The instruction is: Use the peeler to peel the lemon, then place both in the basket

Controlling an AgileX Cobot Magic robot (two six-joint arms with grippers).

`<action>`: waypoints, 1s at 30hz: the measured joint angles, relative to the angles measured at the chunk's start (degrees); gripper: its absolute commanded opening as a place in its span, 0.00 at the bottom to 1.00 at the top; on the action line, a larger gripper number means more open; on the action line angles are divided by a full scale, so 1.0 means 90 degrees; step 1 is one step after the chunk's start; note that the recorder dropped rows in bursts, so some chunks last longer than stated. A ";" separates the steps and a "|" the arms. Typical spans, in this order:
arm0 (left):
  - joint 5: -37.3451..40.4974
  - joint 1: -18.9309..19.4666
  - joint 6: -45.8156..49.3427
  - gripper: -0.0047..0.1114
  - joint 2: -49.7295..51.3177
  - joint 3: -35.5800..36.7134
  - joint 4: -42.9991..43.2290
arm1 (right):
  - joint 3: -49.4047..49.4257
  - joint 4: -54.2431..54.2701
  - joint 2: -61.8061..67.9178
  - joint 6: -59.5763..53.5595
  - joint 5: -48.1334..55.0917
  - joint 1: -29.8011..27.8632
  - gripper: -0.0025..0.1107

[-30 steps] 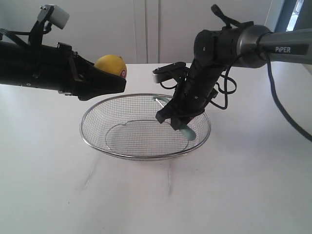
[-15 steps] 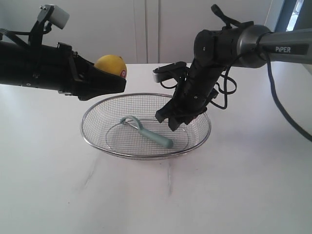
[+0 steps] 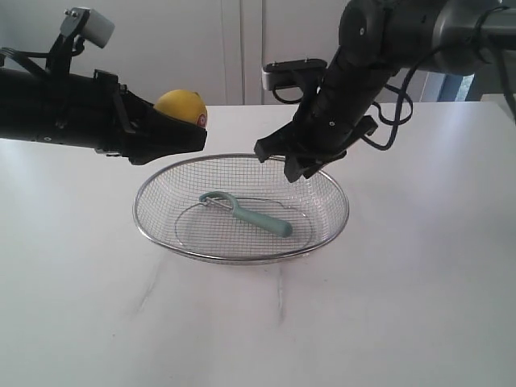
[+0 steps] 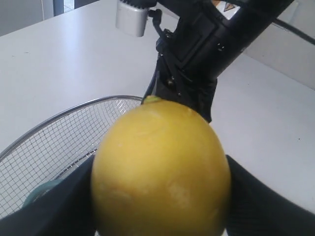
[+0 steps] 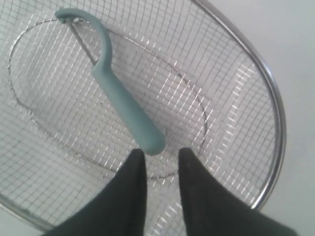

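Across the whole foreground, a white table [image 3: 403, 306], smooth and slightly glossy. On its near part, two faint grey streaks [image 3: 151, 292], one slanting, the other nearly straight, well apart from each other. Behind the table's far edge, pale cabinet fronts [image 3: 161, 48], flat and plain, split by two thin vertical seams [image 3: 242, 56] close together. In the left wrist view, more of the table, with a tiny dark speck [image 4: 25, 53] on it, and beyond its far edge a pale grey surface [image 4: 295, 64]. In the right wrist view, only a bare strip of table along one side.
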 measured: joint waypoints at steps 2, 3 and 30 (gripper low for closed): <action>0.0000 0.0000 0.0000 0.04 0.0000 0.0000 0.0000 | 0.0000 0.0000 -0.0093 0.0000 0.0266 0.0000 0.02; 0.0000 0.0000 0.0000 0.04 0.0000 0.0000 0.0000 | 0.0000 0.0000 -0.0138 0.0000 0.0397 0.0000 0.02; 0.0000 0.0000 0.0000 0.04 0.0000 0.0000 0.0000 | 0.0000 0.0400 -0.0919 0.0054 0.1490 -0.0820 0.02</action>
